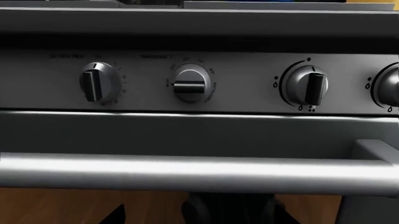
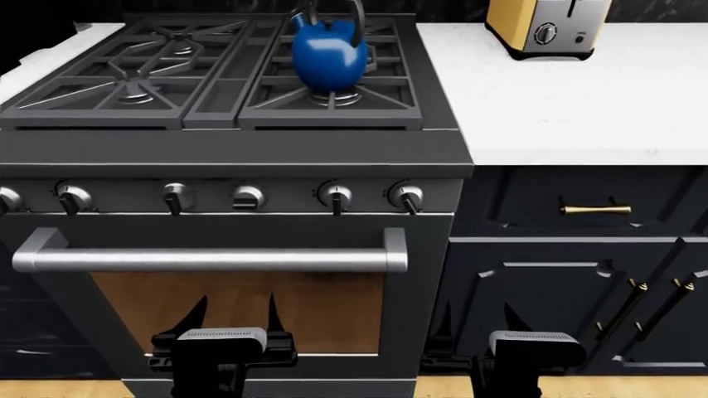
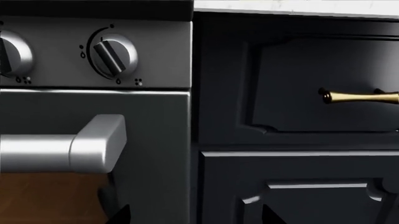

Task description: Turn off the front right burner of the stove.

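The stove [image 2: 221, 149] fills the left of the head view, with six silver knobs along its front. The front right burner [image 2: 345, 99] shows as a silver ring under the blue kettle [image 2: 328, 51]. The rightmost knob [image 2: 405, 196] also shows in the right wrist view [image 3: 112, 56], its bar tilted off vertical. My left gripper [image 2: 235, 319] is open and empty, low in front of the amber oven window [image 2: 238, 311]. My right gripper [image 2: 476, 322] is open and empty, low by the stove's right edge. Both are well below the knobs.
The steel bar handle [image 2: 210, 260] juts out below the knobs and shows in the left wrist view [image 1: 187, 172]. Dark panelled cabinets [image 2: 575, 265] with brass handles [image 2: 595, 210] stand to the right. A yellow toaster [image 2: 545, 25] sits on the white counter [image 2: 575, 108].
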You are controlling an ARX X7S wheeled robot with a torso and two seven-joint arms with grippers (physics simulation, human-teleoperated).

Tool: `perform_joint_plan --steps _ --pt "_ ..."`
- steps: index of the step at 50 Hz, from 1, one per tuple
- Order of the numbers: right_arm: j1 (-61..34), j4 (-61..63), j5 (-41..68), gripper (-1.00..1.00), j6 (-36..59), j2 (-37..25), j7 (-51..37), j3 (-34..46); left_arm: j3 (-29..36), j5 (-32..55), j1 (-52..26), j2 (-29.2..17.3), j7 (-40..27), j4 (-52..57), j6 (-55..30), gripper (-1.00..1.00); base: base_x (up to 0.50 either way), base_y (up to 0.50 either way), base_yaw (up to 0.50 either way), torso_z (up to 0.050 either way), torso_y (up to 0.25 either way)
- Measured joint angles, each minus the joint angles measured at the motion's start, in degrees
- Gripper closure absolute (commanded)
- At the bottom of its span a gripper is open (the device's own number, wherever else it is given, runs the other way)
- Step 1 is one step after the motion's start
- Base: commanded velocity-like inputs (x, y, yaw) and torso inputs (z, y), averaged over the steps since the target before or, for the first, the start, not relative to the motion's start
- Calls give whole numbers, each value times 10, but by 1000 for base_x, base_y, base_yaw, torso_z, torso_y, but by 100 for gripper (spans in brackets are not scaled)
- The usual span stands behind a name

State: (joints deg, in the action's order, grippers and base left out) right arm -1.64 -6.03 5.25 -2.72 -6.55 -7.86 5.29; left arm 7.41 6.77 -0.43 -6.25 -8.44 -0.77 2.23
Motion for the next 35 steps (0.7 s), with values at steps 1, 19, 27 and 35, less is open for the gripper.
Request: perform_joint_plan --steps 1,19,27,35 --pt "0 0 1 -100 0 0 -1 0 1 1 0 -1 -1 0 0 -100 0 0 0 -50 0" --pt "-3 -7 11 -100 -2 -7 -9 8 8 15 -1 -7 -10 -1 3 -100 0 0 0 -30 0" --pt "-4 -9 14 -100 -3 -10 -12 12 11 20 -1 -9 -13 -2 6 -100 0 15 0 0 0" --pt "-5 -13 16 -100 -4 -13 -15 16 16 24 -2 -11 -16 -3 8 -100 0 420 0 0 0"
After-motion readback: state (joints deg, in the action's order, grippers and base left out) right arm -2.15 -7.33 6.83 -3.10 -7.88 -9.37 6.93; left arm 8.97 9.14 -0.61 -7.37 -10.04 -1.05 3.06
